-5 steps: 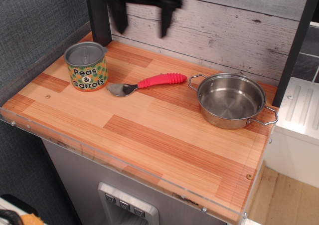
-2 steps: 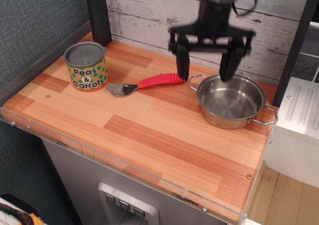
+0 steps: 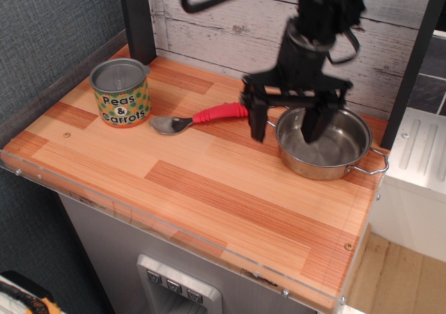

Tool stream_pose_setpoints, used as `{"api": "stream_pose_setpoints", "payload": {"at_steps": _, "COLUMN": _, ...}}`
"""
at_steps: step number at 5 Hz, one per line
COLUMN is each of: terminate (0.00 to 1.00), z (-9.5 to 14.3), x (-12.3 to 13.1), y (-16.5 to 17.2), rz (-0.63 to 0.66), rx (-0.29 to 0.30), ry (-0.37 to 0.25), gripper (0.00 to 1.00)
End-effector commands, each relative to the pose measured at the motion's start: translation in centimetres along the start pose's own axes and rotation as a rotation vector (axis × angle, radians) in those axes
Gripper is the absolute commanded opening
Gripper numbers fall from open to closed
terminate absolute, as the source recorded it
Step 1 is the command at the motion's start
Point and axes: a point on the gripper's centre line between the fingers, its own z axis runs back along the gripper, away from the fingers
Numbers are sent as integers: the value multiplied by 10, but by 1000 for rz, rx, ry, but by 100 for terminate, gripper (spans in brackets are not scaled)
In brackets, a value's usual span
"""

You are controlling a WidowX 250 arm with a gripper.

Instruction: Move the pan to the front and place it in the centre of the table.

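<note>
Arm: you see the black arm coming down from the top right of the view, its wrist tilted slightly, cables looping behind it against the whitewashed plank wall (image 3: pixel 209 28).
Gripper: your gripper (image 3: pixel 287 122) hangs low over the pan's left rim; the jaws are spread wide, one finger outside the rim near the left handle, the other over the bowl. You cannot tell whether either finger touches metal.
Pan: the pan (image 3: pixel 327 150) sits at the back right of the table, close to the wall and the right edge. It is shallow, round, shiny steel with a bright reflective inside and a thin wire loop handle on each side; the right handle reaches toward the table's edge.
Table: the table (image 3: pixel 209 189) is smooth wood in tan and reddish striped planks, with a clear plastic strip screwed along its front edge.
Spoon: a spoon (image 3: pixel 202 116) with a ribbed red handle and a metal bowl lies just left of the pan.
Can: a green and orange can (image 3: pixel 121 92) marked "Peas & Carrots" stands upright at the back left, well apart from the pan.
</note>
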Motion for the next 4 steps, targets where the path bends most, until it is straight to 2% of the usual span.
{"api": "stream_pose_setpoints", "payload": {"at_steps": 1, "terminate": 0, "z": -21, "x": 8, "y": -4, "rz": -10, "rx": -67, "ry": 24, "gripper": 100}}
{"api": "stream_pose_setpoints", "payload": {"at_steps": 2, "terminate": 0, "z": -29, "x": 10, "y": -5, "rz": 17, "rx": -63, "ry": -32, "gripper": 100}}
{"api": "stream_pose_setpoints", "payload": {"at_steps": 3, "terminate": 0, "z": -34, "x": 10, "y": -4, "rz": 0, "rx": -89, "ry": -16, "gripper": 100}}
{"api": "stream_pose_setpoints", "payload": {"at_steps": 4, "terminate": 0, "z": -35, "x": 10, "y": -6, "rz": -46, "rx": -109, "ry": -30, "gripper": 0}}
